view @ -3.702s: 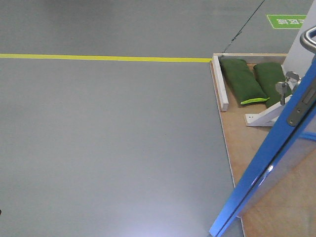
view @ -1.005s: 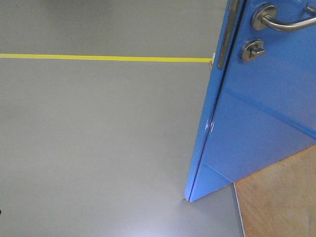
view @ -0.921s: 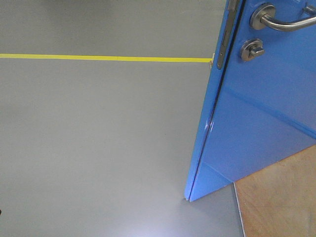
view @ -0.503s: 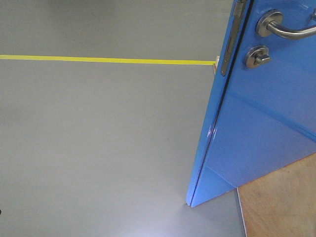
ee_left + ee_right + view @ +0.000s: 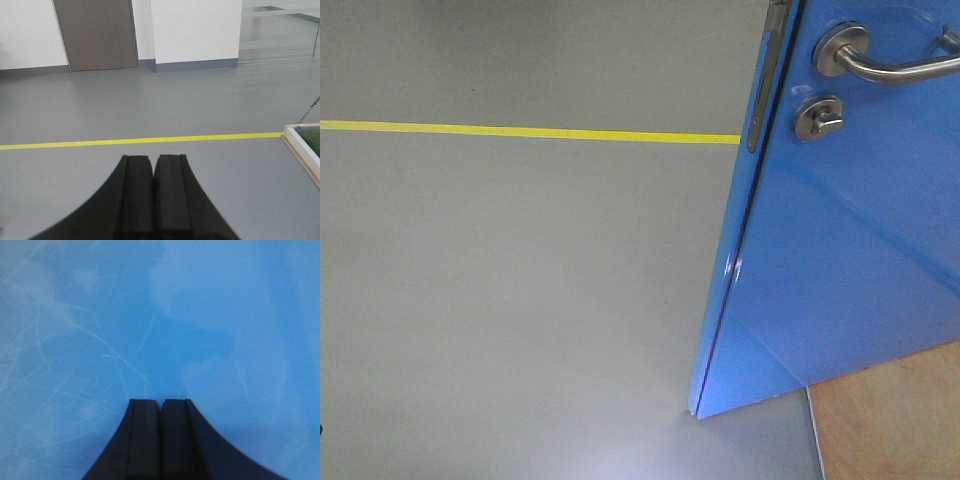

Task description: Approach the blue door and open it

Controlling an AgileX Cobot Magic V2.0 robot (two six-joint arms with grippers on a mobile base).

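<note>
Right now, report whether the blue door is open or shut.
Open: the blue door shows its edge plate exposed, bottom corner out over the grey floor.

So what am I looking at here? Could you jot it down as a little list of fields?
Door: blue door, free edge out over the grey floor
Hardware: lever handle, thumb-turn lock below it
Left gripper: shut, empty, facing the yellow floor line
Right gripper: shut, empty, facing the door's blue surface

The door has swung from edge-on to broadside, handle and lock now showing, its face just ahead of the right gripper.
</note>
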